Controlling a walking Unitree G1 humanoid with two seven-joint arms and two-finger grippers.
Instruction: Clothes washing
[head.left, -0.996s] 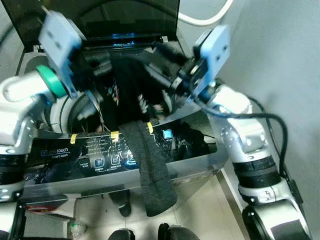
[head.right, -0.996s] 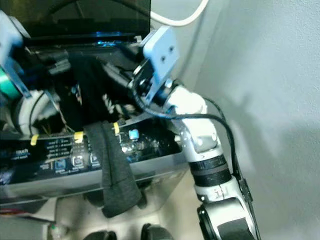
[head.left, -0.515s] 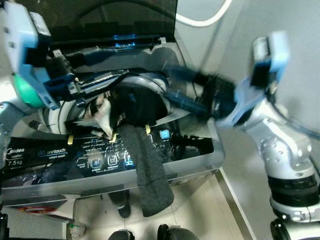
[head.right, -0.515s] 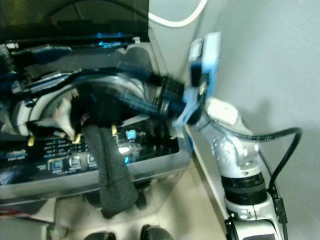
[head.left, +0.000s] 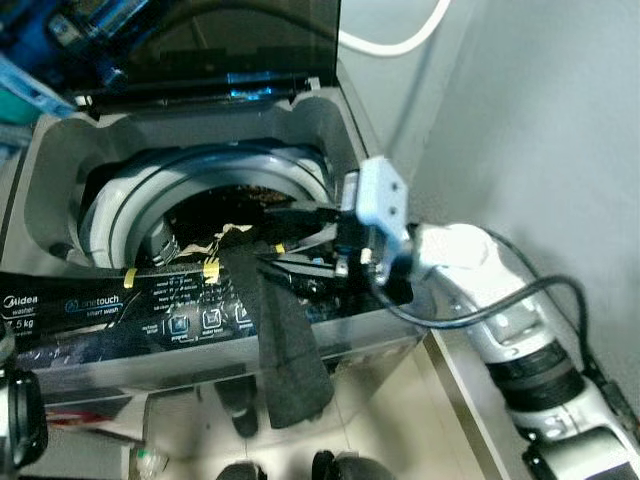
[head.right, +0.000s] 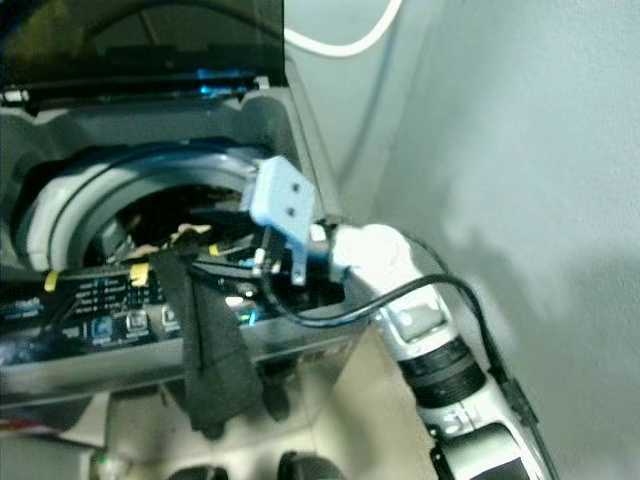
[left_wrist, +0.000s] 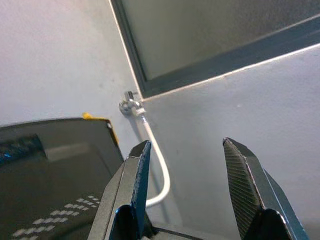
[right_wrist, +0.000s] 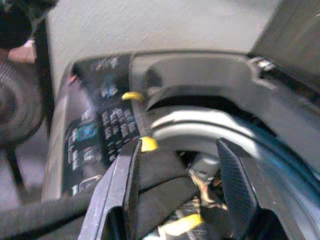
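The top-loading washing machine (head.left: 60, 150) stands with its lid (head.left: 220, 40) up. Dark clothes (head.left: 225, 205) lie inside the drum. One dark grey garment (head.left: 285, 340) hangs out over the control panel (head.left: 120, 305) and down the machine's front. My right gripper (head.left: 275, 235) reaches in from the right, low over the drum's front rim where that garment crosses it. In the right wrist view its fingers (right_wrist: 131, 172) are open, with the garment (right_wrist: 160, 182) lying below them. My left gripper (left_wrist: 186, 165) is raised at the far left beside the lid, open and holding nothing.
A grey wall (head.left: 540, 130) runs close along the machine's right side. A white hose (head.left: 395, 42) loops from a tap (left_wrist: 131, 106) behind the lid. Yellow tape tabs (head.left: 211, 267) mark the panel's edge. My feet (head.left: 330, 465) stand on pale floor tiles in front.
The dark bundle held up between both grippers now lies in the drum. My left arm has risen to the upper left. My right arm swung out, then returned to the front rim.
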